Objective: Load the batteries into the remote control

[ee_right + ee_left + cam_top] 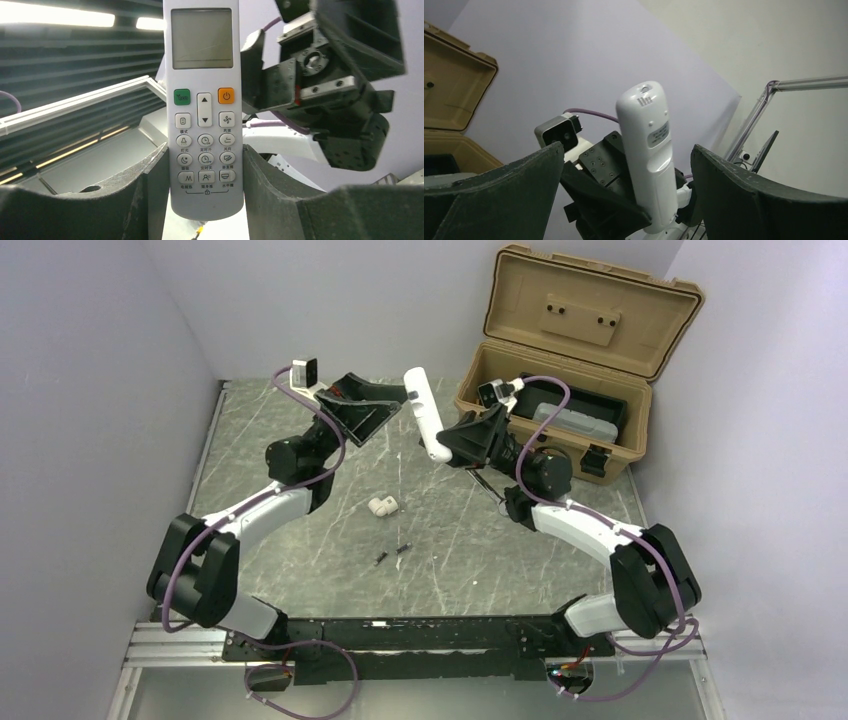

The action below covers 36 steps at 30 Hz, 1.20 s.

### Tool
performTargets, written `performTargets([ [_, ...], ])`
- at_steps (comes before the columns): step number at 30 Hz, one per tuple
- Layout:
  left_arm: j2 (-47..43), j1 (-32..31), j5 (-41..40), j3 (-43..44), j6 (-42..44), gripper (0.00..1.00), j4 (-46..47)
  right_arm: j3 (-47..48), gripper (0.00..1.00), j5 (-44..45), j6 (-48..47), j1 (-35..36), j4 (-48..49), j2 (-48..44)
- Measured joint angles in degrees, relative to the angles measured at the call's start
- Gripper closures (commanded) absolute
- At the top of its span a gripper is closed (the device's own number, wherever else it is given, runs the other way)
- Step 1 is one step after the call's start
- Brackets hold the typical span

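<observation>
The white remote control (424, 416) is held up above the table, tilted, with my right gripper (446, 444) shut on its lower end. In the right wrist view its screen and buttons (205, 110) face the camera, and my fingers (150, 190) press both of its edges. My left gripper (390, 412) stands wide open just left of the remote, apart from it. The left wrist view shows the remote's back (649, 150) beyond my open fingers (499, 195). Two tiny dark batteries (392, 553) lie on the table in front of the arms.
A stubby white pipe fitting (382, 506) lies on the marble table (300, 570) near the middle. An open tan case (560, 400) stands at the back right, close behind the right arm. A thin dark tool (487, 486) lies under the right arm. Walls close in on both sides.
</observation>
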Motion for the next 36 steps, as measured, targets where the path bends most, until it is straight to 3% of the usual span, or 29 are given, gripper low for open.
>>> performTargets([
  [6,1.9,-1.3,0.2,1.3,-0.1,0.02,0.0,0.0,1.0,0.0,0.2,0.4,0.5,-1.7],
  [10,3.8,-2.6,0.7,5.4,-0.5,0.1,0.0,-0.2,1.0,0.0,0.2,1.2,0.4,-1.7],
  [15,4.3,-4.1,1.7,7.8,-0.9,0.32,0.2,-0.8,1.0,0.0,0.2,1.6,0.4,-1.7],
  [26,4.8,-5.2,3.0,8.9,-2.2,0.6,0.3,-0.8,1.0,0.1,1.0,1.6,0.8,-1.7],
  [31,4.8,-5.6,3.0,9.6,-3.2,0.79,0.4,-0.8,1.0,0.6,1.0,1.5,1.7,-1.7],
  [33,4.8,-5.7,3.0,9.6,-3.3,0.89,0.4,-1.0,0.9,0.6,1.0,1.5,1.9,-1.7],
  [35,4.8,-5.9,3.1,9.6,-3.3,0.99,0.3,-1.3,0.73,1.0,1.1,1.5,2.3,-1.7],
  [36,4.8,-5.9,3.1,9.6,-3.3,1.0,0.3,-1.4,0.65,1.1,1.0,1.5,2.4,-1.7],
])
